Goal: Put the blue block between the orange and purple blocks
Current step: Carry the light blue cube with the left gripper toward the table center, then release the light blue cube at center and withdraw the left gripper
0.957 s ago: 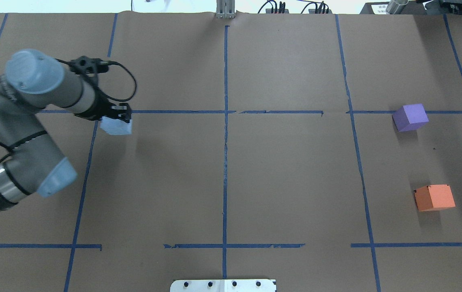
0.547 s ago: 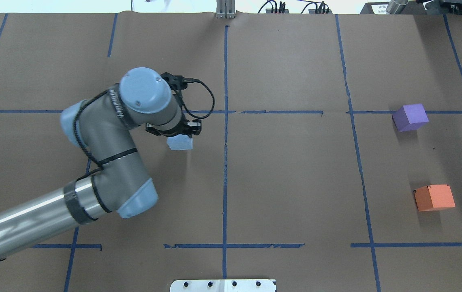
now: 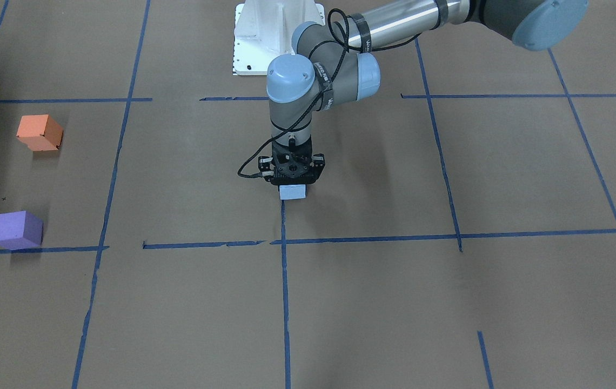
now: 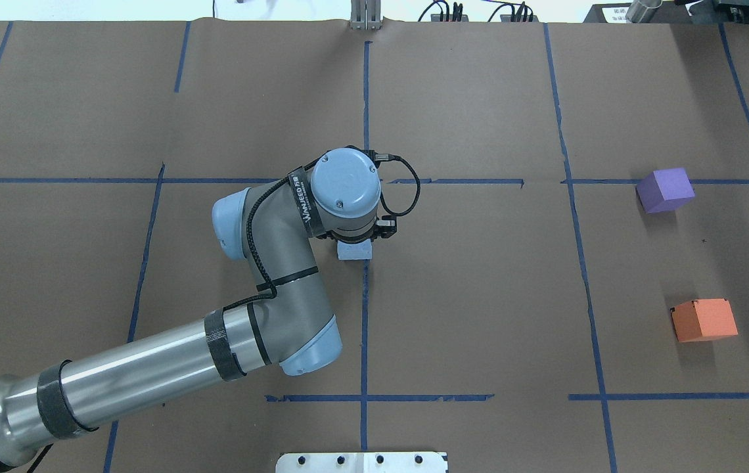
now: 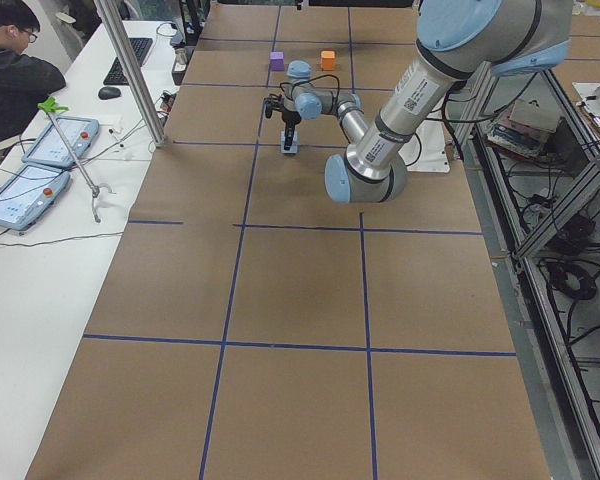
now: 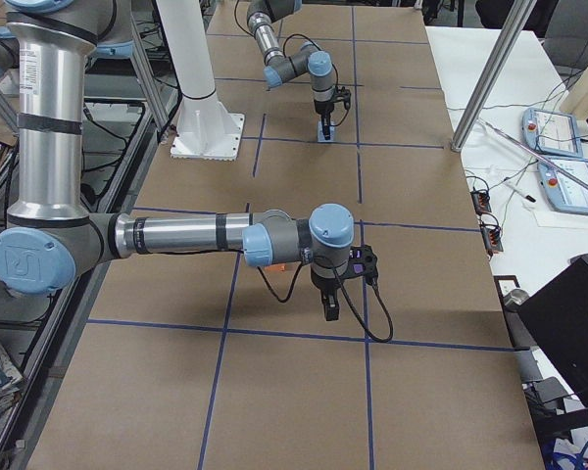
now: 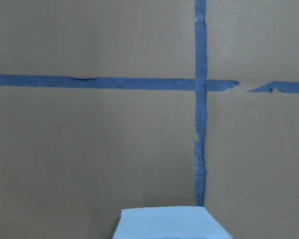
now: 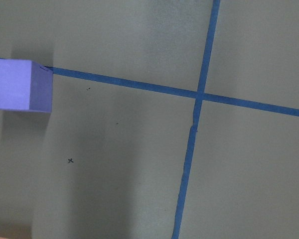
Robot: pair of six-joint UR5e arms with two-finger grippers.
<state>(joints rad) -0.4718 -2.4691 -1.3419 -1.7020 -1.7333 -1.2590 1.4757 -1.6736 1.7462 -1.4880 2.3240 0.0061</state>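
My left gripper point(image 4: 356, 242) is opening around the light blue block point(image 4: 355, 251) at the table's centre line; both also show in the front view, the gripper point(image 3: 293, 185) above the block point(image 3: 292, 192). The block's top fills the lower edge of the left wrist view point(image 7: 169, 224). The purple block point(image 4: 665, 190) and orange block point(image 4: 704, 320) sit far to the right, with a bare gap between them. The purple block also shows in the right wrist view point(image 8: 20, 84). My right gripper point(image 6: 331, 305) shows only in the exterior right view; I cannot tell whether it is open or shut.
Brown paper with a blue tape grid point(image 4: 365, 289) covers the table. A white base plate point(image 4: 361, 462) sits at the near edge. Cables and a metal post point(image 4: 365, 16) stand at the far edge. An operator sits at a side desk point(image 5: 15, 70).
My left arm has swung to the right with the blue block, from the left part of the table to the centre line. The purple and orange blocks have not moved.
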